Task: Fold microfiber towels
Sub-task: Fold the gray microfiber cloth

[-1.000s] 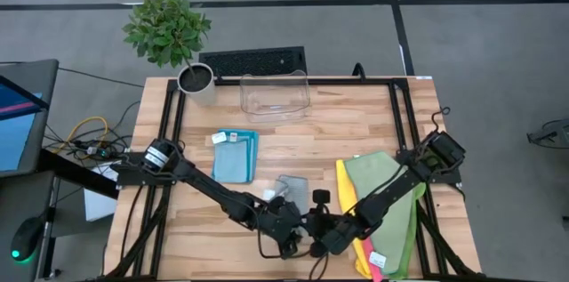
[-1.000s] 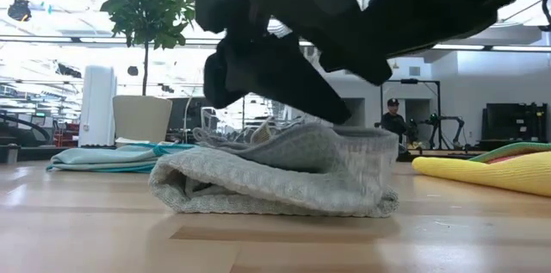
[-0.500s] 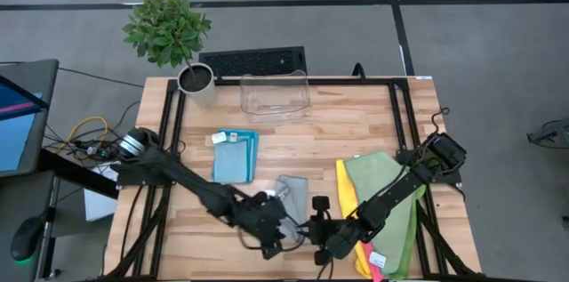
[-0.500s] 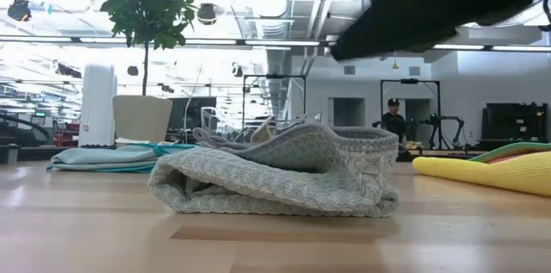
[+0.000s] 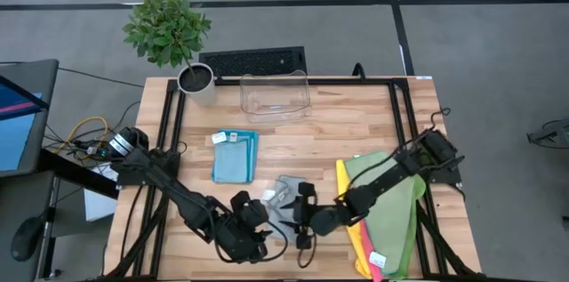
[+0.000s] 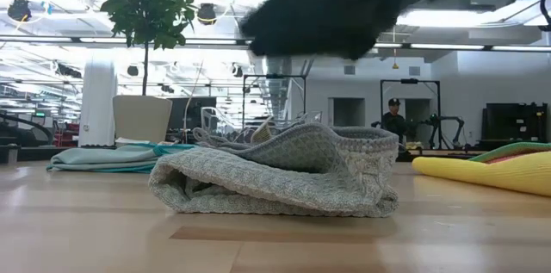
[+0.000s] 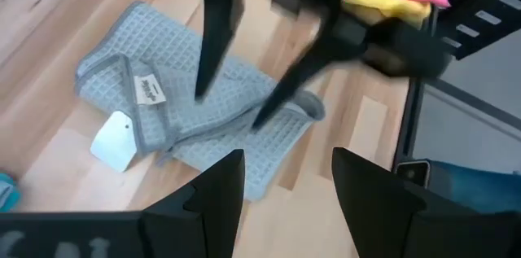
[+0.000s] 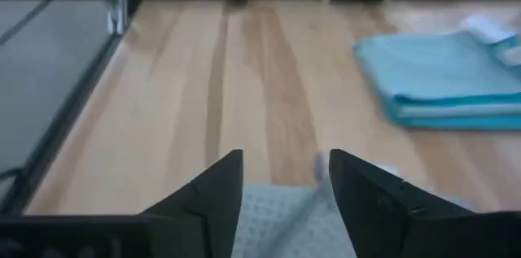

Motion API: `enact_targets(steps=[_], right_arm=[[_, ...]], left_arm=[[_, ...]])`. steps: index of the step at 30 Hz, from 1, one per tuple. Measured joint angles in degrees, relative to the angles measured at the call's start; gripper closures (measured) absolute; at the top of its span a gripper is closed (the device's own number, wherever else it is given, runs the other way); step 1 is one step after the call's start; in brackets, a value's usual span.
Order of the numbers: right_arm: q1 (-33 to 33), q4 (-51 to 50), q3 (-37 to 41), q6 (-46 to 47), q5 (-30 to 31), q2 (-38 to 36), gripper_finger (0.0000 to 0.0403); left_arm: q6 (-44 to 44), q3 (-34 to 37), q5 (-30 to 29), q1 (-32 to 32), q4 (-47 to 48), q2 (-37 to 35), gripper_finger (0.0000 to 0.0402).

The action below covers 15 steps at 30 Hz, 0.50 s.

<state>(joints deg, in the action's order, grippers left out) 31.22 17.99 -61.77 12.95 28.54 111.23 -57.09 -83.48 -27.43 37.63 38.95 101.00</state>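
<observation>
Two grippers work close to one grey towel point(image 5: 286, 200), which lies loosely bunched on the table point(image 5: 356, 122) and serves as the reference below. Nearest the front edge, the left gripper point(image 5: 252, 237) sits just in front of the grey towel and to its left, fingers point(image 7: 213, 201) parted and empty. The right gripper point(image 5: 304, 204) is over the towel's right edge, its fingers point(image 8: 218, 195) spread, nothing held (the cloth shows directly beneath them).

Risk 1: the fold on the grey towel looks uneven, with a raised lip on the right side. A pinch taken there may catch one layer only and drag the fold open.

Risk 2: the two grippers are near each other at the towel; a simultaneous approach could bring them into contact.

Right of the grey towel lie the yellow, pink and green towels point(image 5: 391, 202), still unfolded. Behind it to the left sits the folded blue stack point(image 5: 235, 156); a sweeping arm could disturb it. Farther back stands the clear bin point(image 5: 275, 95).
</observation>
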Motion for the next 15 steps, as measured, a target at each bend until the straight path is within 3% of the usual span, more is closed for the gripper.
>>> enact_targets(steps=[7, 10, 15], right_arm=[[-0.31, -3.77, -8.38, -5.46, 2.24, 8.28, 0.0208], [-0.74, -11.68, -11.38, -5.89, 5.78, 9.32, 0.0214], [-2.54, -14.0, -12.47, -3.89, 4.12, 11.37, 0.0222]], left_arm=[[0.01, 0.0, -0.5, 0.0, 0.66, 0.03, 0.0223], [-0.01, 0.0, -0.44, 0.02, 0.87, 0.03, 0.0223], [-0.14, 0.0, -0.49, 0.0, 1.18, 0.05, 0.0223]])
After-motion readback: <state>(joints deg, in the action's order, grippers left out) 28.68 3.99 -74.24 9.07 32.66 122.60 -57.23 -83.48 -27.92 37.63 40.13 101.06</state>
